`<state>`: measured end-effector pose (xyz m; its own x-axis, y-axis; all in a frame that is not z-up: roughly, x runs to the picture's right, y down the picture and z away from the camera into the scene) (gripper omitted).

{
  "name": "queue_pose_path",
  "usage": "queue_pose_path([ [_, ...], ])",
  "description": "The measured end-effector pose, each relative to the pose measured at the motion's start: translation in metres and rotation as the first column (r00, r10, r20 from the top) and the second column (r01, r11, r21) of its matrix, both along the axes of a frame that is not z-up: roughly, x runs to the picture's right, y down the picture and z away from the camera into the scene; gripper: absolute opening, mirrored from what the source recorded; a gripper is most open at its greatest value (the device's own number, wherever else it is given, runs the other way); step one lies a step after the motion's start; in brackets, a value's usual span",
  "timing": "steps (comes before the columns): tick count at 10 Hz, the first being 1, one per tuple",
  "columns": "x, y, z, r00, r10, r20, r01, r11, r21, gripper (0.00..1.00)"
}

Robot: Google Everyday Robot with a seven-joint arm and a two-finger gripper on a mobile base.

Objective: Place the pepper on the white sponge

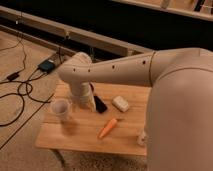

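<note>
The gripper (85,103) is seen low over the table (70,144), just beside the cup (61,107); its state cannot be told. The pepper (107,128) is found at its 4 o'clock, apart, long axis laid 1-to-7. The sponge (120,103) is spotted at the pepper's 1 o'clock, near.

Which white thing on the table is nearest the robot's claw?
The white cup, beside the gripper at the table's left end; the white sponge lies beyond the black phone, the small bottle farther still.
</note>
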<state>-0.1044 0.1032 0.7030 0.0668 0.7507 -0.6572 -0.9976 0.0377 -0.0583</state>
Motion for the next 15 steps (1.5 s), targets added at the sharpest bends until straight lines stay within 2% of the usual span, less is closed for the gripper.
queue_pose_path([
  [9, 0.003, -0.001, 0.000, 1.000, 0.005, -0.005, -0.005, 1.0000, 0.001, 0.65],
  [12, 0.025, -0.001, 0.003, 0.997, 0.050, -0.050, -0.049, 0.9987, 0.012, 0.65],
  [15, 0.065, 0.010, 0.008, 0.982, 0.134, -0.133, -0.131, 0.9908, 0.033, 0.65],
])
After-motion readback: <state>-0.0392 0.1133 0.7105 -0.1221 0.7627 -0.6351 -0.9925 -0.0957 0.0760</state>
